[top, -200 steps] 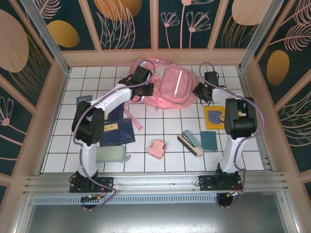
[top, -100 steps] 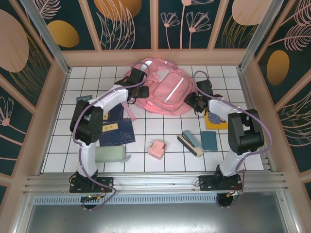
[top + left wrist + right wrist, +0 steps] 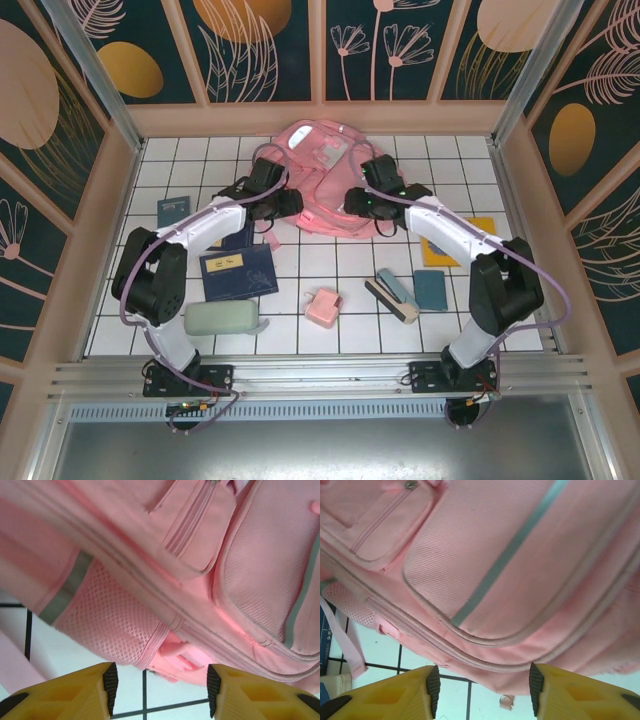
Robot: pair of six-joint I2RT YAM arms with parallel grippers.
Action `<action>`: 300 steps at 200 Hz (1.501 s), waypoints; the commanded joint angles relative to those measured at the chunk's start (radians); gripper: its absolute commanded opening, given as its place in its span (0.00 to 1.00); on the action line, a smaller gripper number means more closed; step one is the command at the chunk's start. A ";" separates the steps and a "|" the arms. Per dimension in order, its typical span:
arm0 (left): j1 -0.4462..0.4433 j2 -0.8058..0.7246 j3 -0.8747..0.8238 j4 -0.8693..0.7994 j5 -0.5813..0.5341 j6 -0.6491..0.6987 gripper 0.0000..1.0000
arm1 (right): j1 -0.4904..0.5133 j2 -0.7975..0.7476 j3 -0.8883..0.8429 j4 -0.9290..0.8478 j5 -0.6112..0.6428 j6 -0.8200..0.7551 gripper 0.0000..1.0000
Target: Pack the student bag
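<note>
The left gripper (image 3: 160,687), yellow-fingered, is released. Its jaws are parted with nothing between them, just short of the mesh side pocket of the large pink fabric backpack with silvery stripes (image 3: 150,575). The right gripper (image 3: 482,687) is also released, jaws apart and empty, facing the backpack's lower seam beneath a front pocket. In the top view the backpack lies at the upper centre of the white tiled table (image 3: 330,258), with the arms reaching its near edge from left and right. Lower in that frame lie a dark blue book with a yellow label (image 3: 238,270), a pale green pouch (image 3: 222,318) and a small pink box (image 3: 323,306).
</note>
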 commanded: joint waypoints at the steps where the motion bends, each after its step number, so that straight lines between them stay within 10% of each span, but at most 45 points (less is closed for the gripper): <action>1: 0.021 -0.102 -0.053 0.046 -0.001 -0.066 0.52 | 0.045 0.060 0.049 -0.031 0.104 -0.162 0.63; 91: 0.126 -0.285 -0.272 0.152 0.079 -0.129 0.50 | 0.132 0.442 0.299 -0.092 0.080 -0.345 0.56; 140: 0.126 -0.323 -0.331 0.181 0.096 -0.092 0.50 | 0.115 0.483 0.390 -0.098 0.093 -0.312 0.00; 196: 0.125 -0.327 -0.330 0.183 0.096 -0.086 0.51 | 0.096 0.391 0.458 -0.171 0.063 -0.338 0.00; 245: 0.126 -0.343 -0.330 0.179 0.106 -0.080 0.51 | 0.099 0.329 0.305 -0.155 -0.004 -0.373 0.32; 300: 0.126 -0.339 -0.331 0.170 0.102 -0.071 0.51 | 0.120 0.394 0.327 -0.172 0.021 -0.401 0.35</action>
